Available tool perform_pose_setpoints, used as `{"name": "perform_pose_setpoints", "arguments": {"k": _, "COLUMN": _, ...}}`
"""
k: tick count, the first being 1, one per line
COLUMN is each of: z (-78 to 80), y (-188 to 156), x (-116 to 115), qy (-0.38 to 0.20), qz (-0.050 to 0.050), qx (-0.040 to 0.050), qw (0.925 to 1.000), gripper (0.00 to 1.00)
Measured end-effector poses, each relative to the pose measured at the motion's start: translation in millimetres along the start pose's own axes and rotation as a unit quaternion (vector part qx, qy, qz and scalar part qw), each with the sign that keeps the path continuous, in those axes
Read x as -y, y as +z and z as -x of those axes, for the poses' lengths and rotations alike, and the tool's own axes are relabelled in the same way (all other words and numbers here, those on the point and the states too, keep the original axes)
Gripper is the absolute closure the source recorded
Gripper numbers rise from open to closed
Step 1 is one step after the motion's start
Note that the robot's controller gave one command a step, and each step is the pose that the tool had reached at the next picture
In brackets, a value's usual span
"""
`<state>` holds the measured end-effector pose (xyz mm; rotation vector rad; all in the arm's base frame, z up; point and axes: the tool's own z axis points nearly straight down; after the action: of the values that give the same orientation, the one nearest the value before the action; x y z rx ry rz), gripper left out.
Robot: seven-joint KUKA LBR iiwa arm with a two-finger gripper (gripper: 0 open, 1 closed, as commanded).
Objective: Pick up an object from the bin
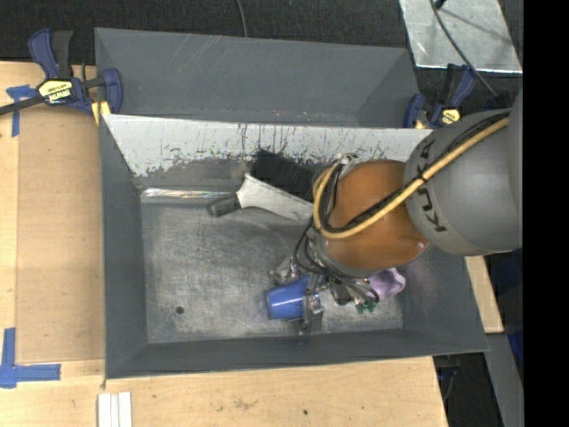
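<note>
Grey metal bin [124,265], floor scuffed, far wall streaked with dark marks over a white band.

Arm [471,189] enters from the right, low over the right half of the floor. Its orange cover [369,216] is looped by a yellow cable [444,163] and hides most of what lies under it.

End effector [308,313] is down near the front wall, right of centre, close to the floor. Open or closed: cannot tell, as the wrist hardware and cover hide it.

Blue cylinder [284,303] lies on its side on the floor, touching or just beside the end effector on its left. Whether it is gripped cannot be made out.

Pale purple object [388,283] lies to the right of the end effector, partly under the orange cover. A small green-tipped piece [364,307] sits just in front of it.

Brush [271,194], white body with black bristles and a grey handle pointing left, lies against the far wall, well apart from the blue cylinder.

Small dark speck [180,310] sits on the bare left part of the floor.
</note>
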<state>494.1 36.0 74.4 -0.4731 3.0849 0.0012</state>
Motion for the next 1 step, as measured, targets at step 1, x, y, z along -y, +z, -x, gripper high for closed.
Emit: {"name": "perform_pose_setpoints", "arguments": {"k": 1, "z": 0.0, "y": 0.0, "x": 0.0, "qy": 0.000, "qz": 0.000, "qx": -0.0001, "qw": 1.0000, "gripper": 1.00}}
